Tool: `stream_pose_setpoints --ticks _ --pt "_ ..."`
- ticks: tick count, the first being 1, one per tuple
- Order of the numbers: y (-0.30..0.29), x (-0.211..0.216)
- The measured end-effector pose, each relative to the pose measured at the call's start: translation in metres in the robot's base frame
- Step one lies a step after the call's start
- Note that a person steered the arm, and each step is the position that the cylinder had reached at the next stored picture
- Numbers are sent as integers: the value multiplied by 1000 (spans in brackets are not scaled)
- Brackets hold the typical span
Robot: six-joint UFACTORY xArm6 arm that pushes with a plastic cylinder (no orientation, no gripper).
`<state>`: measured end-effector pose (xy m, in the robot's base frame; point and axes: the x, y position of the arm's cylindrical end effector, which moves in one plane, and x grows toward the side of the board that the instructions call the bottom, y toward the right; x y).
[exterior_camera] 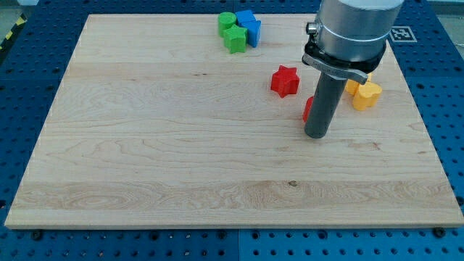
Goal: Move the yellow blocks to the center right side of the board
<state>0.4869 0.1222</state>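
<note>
**Rod tip beside the red blocks, yellow blocks at the board's right**

The board (145, 145) is a pale wooden panel on a blue perforated table (22, 72). All places below are given relative to the red star (285, 80).

Task objects: two yellow blocks lie well to the view's right of the red star, touching each other. The yellow heart (366, 95) is fully visible; the second yellow block (352, 88) is partly hidden behind the rod, so its shape cannot be told. Both already sit toward the right side of the board, roughly mid-height or slightly above.

The arm (351, 29) carries no pincer, so there is nothing to open or close; it ends in a dark rod. My tip (317, 135) rests on the board below and to the right of the red star, apart from it. A second red block (308, 109), mostly hidden, shows just at the rod's left edge. The tip is left of and below the yellow pair, not touching them.

Other blocks: a green pair (231, 32) and a blue pair (249, 26) cluster above and left of the red star, near the board's top edge.

Handling, as judged: the yellow blocks look small, rigid and light, and should slide easily on smooth wood. They cannot be grasped, only pushed; contact belongs on a side face, centred, since an off-centre push would likely spin a block or split the pair.
</note>
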Motion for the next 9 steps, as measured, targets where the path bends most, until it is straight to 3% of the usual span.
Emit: stream_pose_setpoints --ticks 3,5,7,9 --pt "0 0" --pt "49 3" --pt "53 3" --pt "52 -28"
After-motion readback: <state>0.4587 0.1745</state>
